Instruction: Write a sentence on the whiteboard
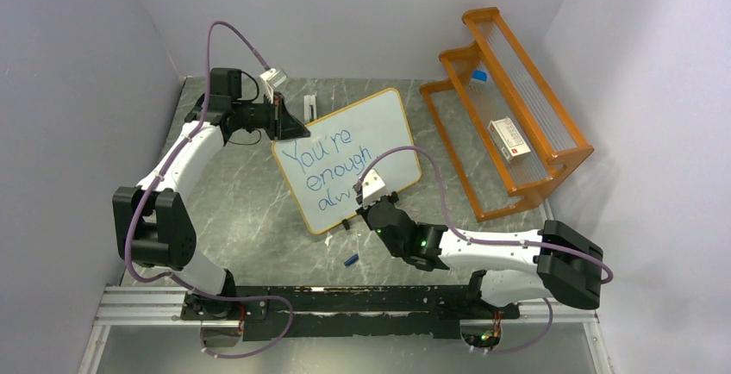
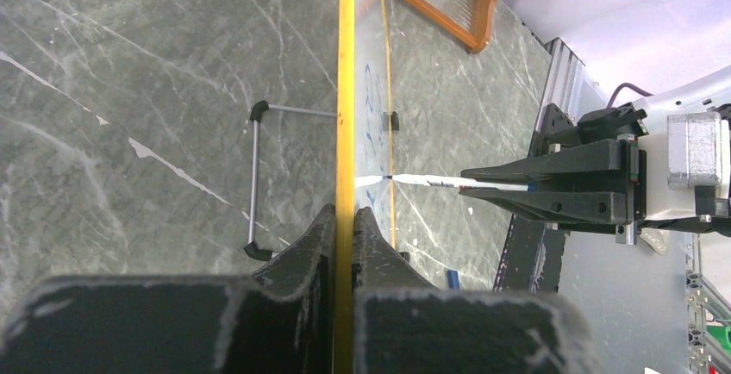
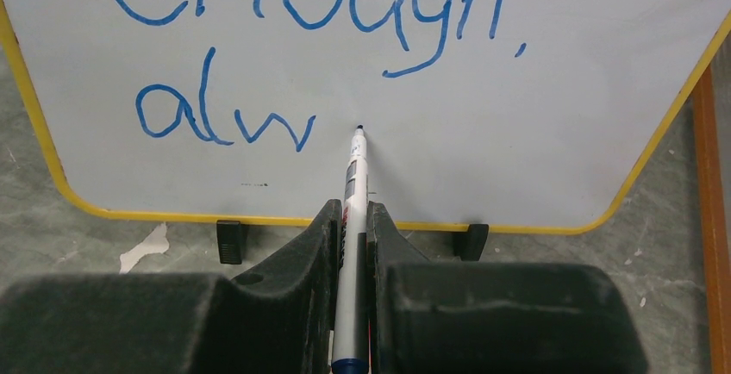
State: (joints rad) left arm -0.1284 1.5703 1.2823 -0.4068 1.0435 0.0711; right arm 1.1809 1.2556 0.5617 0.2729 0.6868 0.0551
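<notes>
**Both jaws busy at the whiteboard (image 1: 384, 128)**

The whiteboard stands on the counter (image 1: 250, 219), its yellow edge pinched between the closed left jaws. The right jaws are clamped on a marker (image 3: 353, 184) that points straight ahead of them, its tip meeting the board just right of the blue letters "alw".

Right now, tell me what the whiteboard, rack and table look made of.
Whiteboard: smooth white writing sheet, probably coated, in a thin yellow-orange rim, plastic or painted. Rack: orange wood-looking frame with clear ribbed panels, likely plastic. Table: matte grey marble pattern; a white chip hints at a printed surface.
</notes>
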